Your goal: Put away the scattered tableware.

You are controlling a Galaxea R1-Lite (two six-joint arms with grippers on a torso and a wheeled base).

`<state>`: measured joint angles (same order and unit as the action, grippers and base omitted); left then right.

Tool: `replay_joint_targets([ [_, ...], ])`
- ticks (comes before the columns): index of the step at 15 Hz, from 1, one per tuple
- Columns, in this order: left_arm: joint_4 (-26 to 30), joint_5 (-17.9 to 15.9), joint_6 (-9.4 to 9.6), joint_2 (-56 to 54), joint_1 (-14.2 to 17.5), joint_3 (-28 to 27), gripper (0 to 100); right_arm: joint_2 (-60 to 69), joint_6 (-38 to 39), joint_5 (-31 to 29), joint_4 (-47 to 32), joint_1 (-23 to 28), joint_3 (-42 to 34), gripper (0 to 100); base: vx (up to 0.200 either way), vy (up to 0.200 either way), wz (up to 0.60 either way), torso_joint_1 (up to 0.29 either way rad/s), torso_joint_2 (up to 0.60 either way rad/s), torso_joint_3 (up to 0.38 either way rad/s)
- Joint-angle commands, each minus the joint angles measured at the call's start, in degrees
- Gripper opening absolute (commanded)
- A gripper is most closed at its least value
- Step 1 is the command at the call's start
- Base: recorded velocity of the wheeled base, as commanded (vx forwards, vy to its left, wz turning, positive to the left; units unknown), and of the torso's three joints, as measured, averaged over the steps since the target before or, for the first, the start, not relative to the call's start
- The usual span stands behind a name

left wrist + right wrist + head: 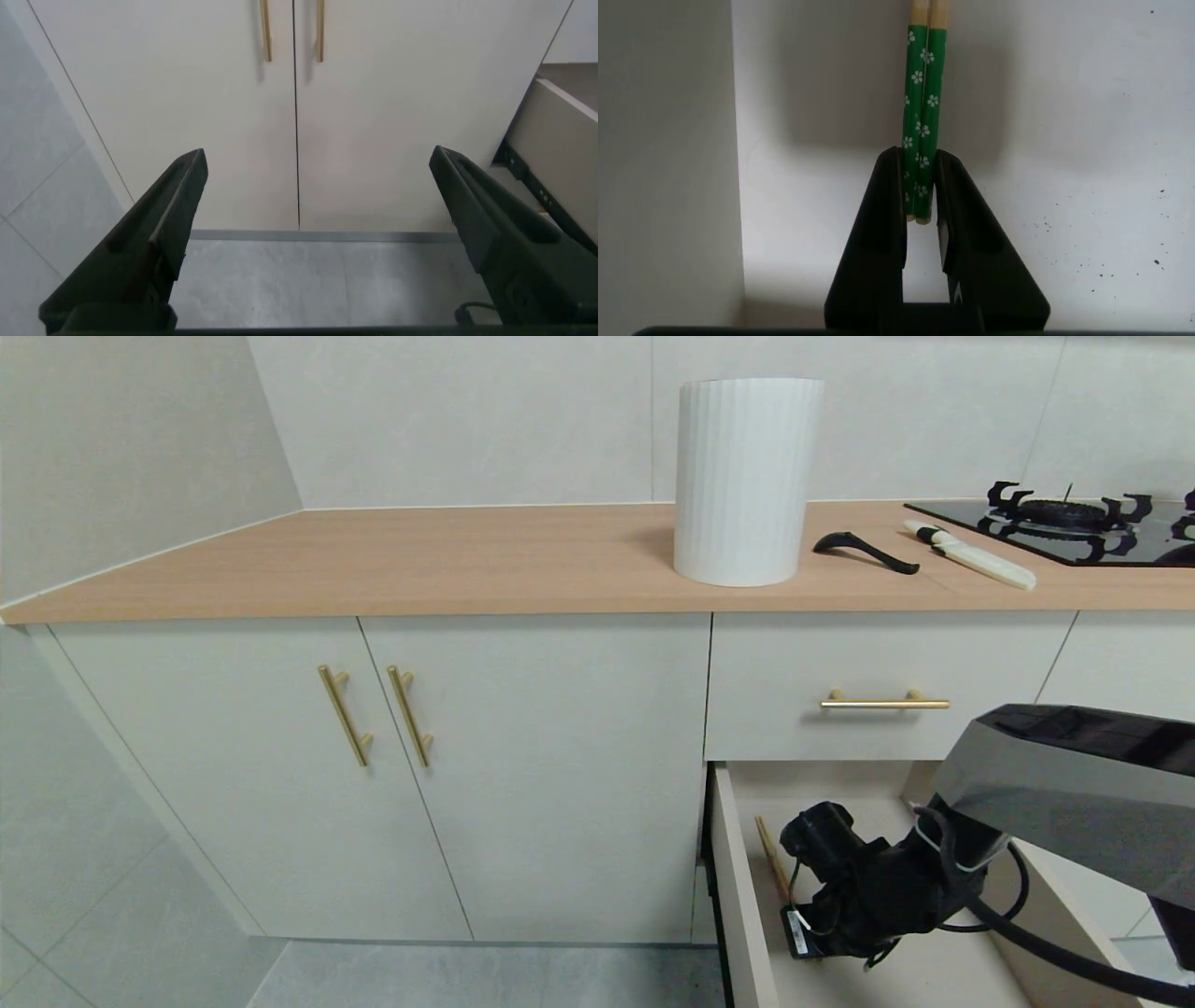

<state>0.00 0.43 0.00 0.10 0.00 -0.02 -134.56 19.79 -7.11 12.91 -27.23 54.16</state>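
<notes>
Two chopsticks (pixel 922 112) I am gripping in my right pincer (pixel 922 168) inside the open drawer (pixel 738 896), lower right, my left pincer (pixel 318 163) gaping empty, while a black utensil (pixel 864 551) and white knife (pixel 971 555) are waiting on the counter (pixel 467 560), upper right.

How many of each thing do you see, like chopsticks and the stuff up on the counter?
chopsticks: 2
knife: 1
black curved tool: 1
white ribbed jar: 1
total: 5
</notes>
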Motion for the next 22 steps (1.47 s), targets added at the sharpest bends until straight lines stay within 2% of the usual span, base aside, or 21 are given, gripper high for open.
replay_joint_targets([
  [1,0.0,0.0,0.00,0.0,-0.1,0.0,100,0.1,0.0,0.0,0.0,0.0,0.0,100,0.000,0.000,0.00,0.000,0.00,0.000],
  [8,0.0,0.0,0.00,0.0,0.0,-0.1,100,1.5,0.3,0.0,-0.1,0.0,0.1,100,0.000,0.000,0.00,0.000,0.00,0.000],
  [13,0.0,0.0,0.00,0.0,0.0,0.0,100,18.2,-2.2,-0.4,-1.1,0.3,-3.8,100,0.000,0.000,0.00,0.000,0.00,0.000],
  [16,0.0,0.0,0.00,0.0,0.0,-0.1,100,24.4,-4.3,-2.6,-1.0,0.5,-5.0,100,0.000,0.000,0.00,0.000,0.00,0.000],
  [22,0.0,0.0,0.00,0.0,0.0,-0.1,100,38.1,-11.7,-7.4,-0.8,6.1,-5.3,100,0.000,0.000,0.00,0.000,0.00,0.000],
])
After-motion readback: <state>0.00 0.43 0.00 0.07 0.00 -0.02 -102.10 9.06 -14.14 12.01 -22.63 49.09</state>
